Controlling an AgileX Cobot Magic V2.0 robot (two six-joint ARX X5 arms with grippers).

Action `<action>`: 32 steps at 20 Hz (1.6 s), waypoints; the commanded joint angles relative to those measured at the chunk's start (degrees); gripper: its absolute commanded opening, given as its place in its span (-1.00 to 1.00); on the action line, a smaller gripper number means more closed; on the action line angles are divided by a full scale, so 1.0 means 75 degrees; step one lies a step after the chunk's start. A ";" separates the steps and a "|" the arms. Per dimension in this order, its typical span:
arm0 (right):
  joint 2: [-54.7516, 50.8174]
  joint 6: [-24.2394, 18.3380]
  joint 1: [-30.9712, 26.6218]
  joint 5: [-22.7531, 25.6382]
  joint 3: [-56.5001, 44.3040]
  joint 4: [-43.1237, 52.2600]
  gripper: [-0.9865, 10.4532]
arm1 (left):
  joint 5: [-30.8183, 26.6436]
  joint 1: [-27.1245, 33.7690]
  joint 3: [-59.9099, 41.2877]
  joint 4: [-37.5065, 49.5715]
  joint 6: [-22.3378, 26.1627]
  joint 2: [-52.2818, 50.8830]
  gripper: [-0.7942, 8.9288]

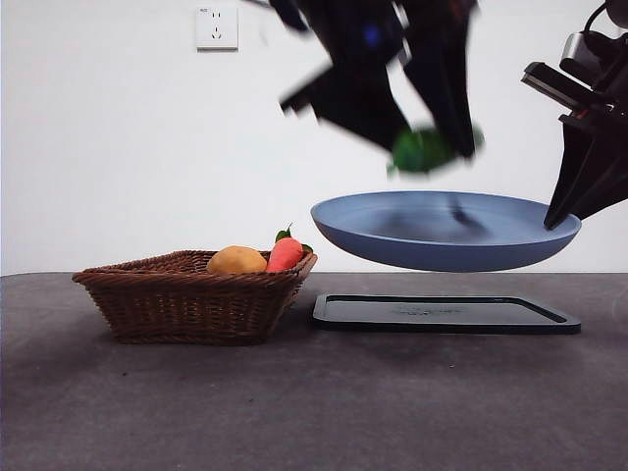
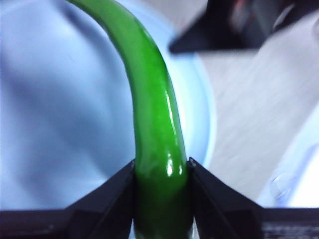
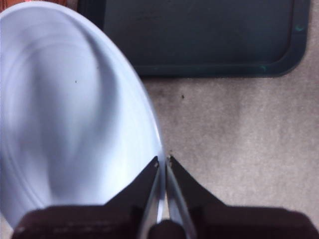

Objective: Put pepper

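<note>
Dark table [image 1: 314, 412], wicker basket [image 1: 186, 304], black tray [image 1: 446, 314]

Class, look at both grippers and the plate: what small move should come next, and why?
Probably lower the left gripper a little, then release. It is shut on the pepper just above the blue plate, which the right gripper holds by its rim in the air over the dark tray. A short drop keeps the pepper from rolling out.

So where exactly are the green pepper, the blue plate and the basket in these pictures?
pepper [image 2: 157, 124]: left wrist view, on the glossy middle of its curved body.
blue plate [image 1: 442, 245]: front view, on its outer wall below the rim.
basket [image 1: 186, 304]: front view, on its woven front wall.
</note>
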 commanded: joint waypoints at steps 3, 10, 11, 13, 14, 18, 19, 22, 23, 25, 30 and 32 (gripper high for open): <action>0.0085 0.0102 0.0012 -0.0067 0.0090 -0.0047 -0.82 | -0.0306 -0.0058 0.0105 0.0335 0.0545 0.0831 -0.53; 0.0085 0.0111 0.0012 -0.0519 0.0090 -0.0219 -0.82 | -0.0545 -0.0044 0.0105 0.0376 0.0982 0.1026 -0.51; 0.0085 0.0111 0.0012 -0.0519 0.0090 -0.0242 -0.82 | -0.0542 -0.0044 0.0105 0.0289 0.0982 0.1026 -0.49; 0.0085 0.0114 0.0012 -0.0519 0.0090 -0.0268 -0.82 | -0.0542 -0.0044 0.0105 0.0143 0.0982 0.1026 -0.35; 0.0085 0.0137 0.0012 -0.0516 0.0090 -0.0283 -0.82 | -0.0539 -0.0044 0.0105 0.0096 0.0979 0.1023 -0.32; 0.0085 0.0172 0.0012 -0.0507 0.0090 -0.0431 -0.82 | -0.0560 -0.0044 0.0108 0.0064 0.0979 0.0895 -0.30; 0.0085 0.0184 0.0012 -0.0420 0.0090 -0.0504 -0.82 | -0.0557 -0.0044 0.0108 0.0050 0.0979 0.0793 -0.30; 0.0085 0.0251 0.0009 -0.0391 0.0090 -0.0769 -0.82 | -0.0557 -0.0044 0.0108 -0.0035 0.0985 0.0347 -0.30; 0.0085 0.0350 0.0009 -0.0393 0.0090 -0.0796 -0.82 | -0.0557 -0.0044 0.0108 -0.0082 0.0985 0.0169 -0.30; 0.0085 0.0603 0.0009 -0.0399 0.0090 -0.0799 -0.82 | -0.0560 -0.0044 0.0108 -0.0108 0.1160 -0.0224 -0.30; 0.0090 0.1081 -0.0023 -0.0379 0.0093 -0.0749 -0.82 | -0.0577 0.0064 0.0108 -0.0312 0.1335 -0.1253 -0.30; 0.0134 0.1320 -0.0166 -0.0385 0.0140 -0.0577 -0.82 | -0.0574 0.0067 0.0108 -0.0382 0.1390 -0.1743 -0.30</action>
